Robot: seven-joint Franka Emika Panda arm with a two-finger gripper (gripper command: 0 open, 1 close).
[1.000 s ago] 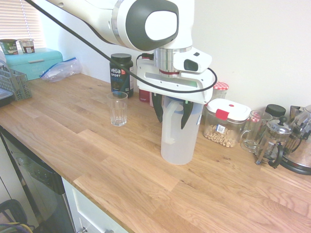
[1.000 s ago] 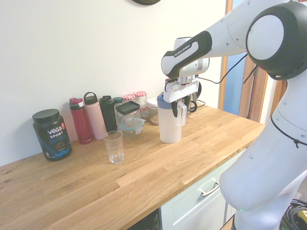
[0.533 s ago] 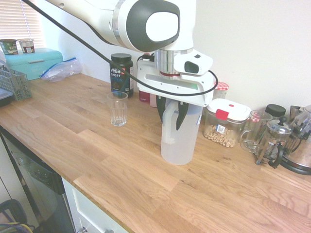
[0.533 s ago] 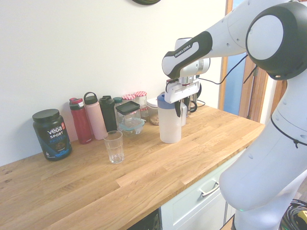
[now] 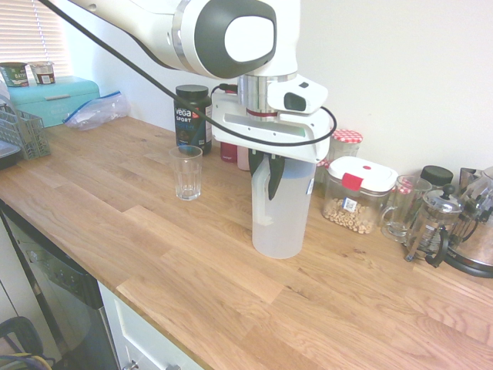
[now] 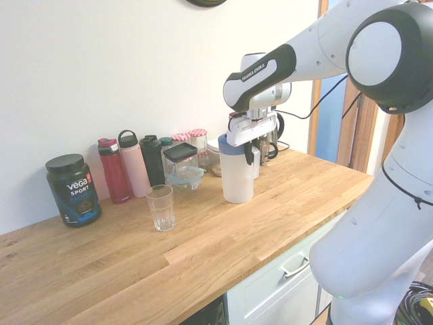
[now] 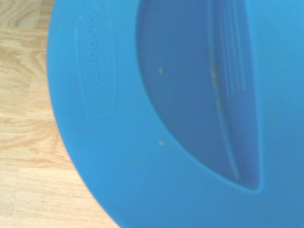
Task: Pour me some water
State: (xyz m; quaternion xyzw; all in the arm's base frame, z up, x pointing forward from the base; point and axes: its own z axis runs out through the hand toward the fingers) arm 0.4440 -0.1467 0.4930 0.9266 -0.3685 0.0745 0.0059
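Observation:
A tall frosted plastic jug [image 5: 281,220] [image 6: 237,179] with a blue lid [image 7: 180,118] stands upright on the wooden counter [image 5: 154,254], and the water [image 5: 279,231] shows as a pale mass inside it. My gripper [image 5: 266,179] [image 6: 249,153] comes down from above and is shut on the jug's handle. An empty clear glass [image 5: 186,173] [image 6: 160,207] stands on the counter a short way from the jug, apart from it. In the wrist view the blue lid fills almost the whole picture.
A black protein tub [image 5: 192,116] and red, pink and dark bottles [image 6: 128,169] line the wall behind the glass. On the jug's other side stand a clear food box [image 5: 358,196], a glass mug [image 5: 400,208] and a French press [image 5: 431,227]. A teal bread box [image 5: 54,96] sits at the far end.
The fingers have closed from wide open onto the jug's handle. The jug has shifted slightly toward the glass.

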